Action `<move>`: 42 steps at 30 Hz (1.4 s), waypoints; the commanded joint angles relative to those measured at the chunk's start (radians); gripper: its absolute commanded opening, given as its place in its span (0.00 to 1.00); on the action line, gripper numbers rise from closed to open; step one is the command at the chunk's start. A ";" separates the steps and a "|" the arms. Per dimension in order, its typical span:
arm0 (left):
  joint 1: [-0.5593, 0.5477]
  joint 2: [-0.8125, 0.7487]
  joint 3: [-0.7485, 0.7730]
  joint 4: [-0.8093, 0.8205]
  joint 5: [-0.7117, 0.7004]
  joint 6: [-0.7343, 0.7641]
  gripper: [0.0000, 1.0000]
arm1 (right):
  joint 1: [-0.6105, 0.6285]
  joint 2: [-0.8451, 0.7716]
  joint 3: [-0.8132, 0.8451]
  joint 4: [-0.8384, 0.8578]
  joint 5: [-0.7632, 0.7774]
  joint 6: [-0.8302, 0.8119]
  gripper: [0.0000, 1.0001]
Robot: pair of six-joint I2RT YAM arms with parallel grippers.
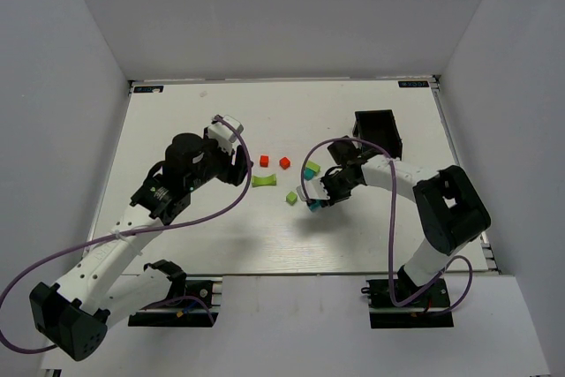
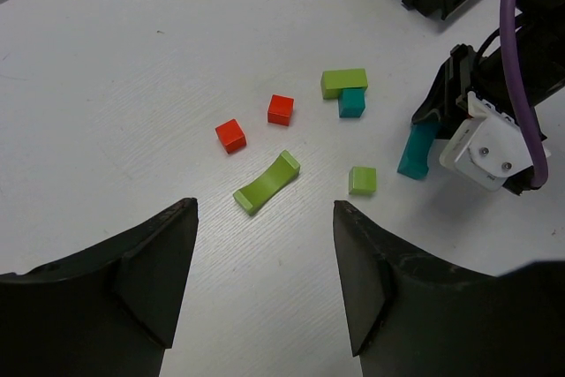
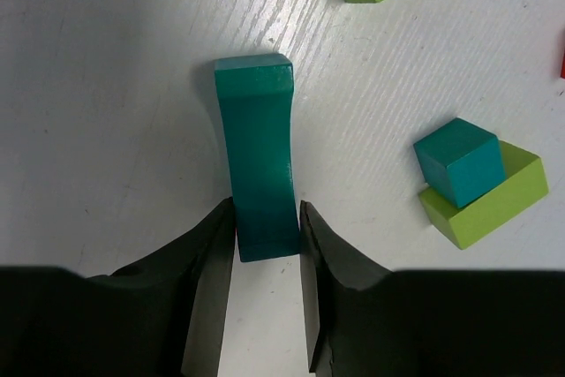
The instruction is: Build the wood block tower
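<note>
Pinching the teal bar [image 3: 258,130] by one end in my right gripper [image 3: 265,222], its long axis pointing straight out from my fingers, I sit nearest the tower [image 3: 477,209], a teal cube [image 3: 459,161] touching a lime block [image 3: 516,178] beside the bar, while my left gripper [image 2: 265,214] hangs open farther off.

White arms [image 1: 116,249] bear black joints [image 1: 187,161], purple cables [image 2: 507,15], seemingly two screws [image 2: 484,153].

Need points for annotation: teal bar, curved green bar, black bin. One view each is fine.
teal bar [image 3: 258,156]: right wrist view, middle of its upper face.
curved green bar [image 2: 267,183]: left wrist view, the dip at its centre.
black bin [image 1: 378,116]: top external view, its far rim.
</note>
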 commanded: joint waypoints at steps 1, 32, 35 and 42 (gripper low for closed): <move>0.003 -0.018 -0.009 0.007 0.016 -0.008 0.73 | 0.003 -0.004 0.021 -0.060 0.001 0.003 0.03; 0.003 -0.018 -0.009 0.007 0.016 -0.008 0.74 | 0.104 0.070 0.175 0.259 0.003 0.636 0.00; 0.003 -0.018 -0.009 0.007 0.016 -0.008 0.74 | 0.104 0.107 0.204 0.269 0.037 0.649 0.00; 0.003 -0.018 -0.009 0.007 0.025 -0.008 0.74 | 0.107 0.179 0.247 0.256 0.110 0.643 0.00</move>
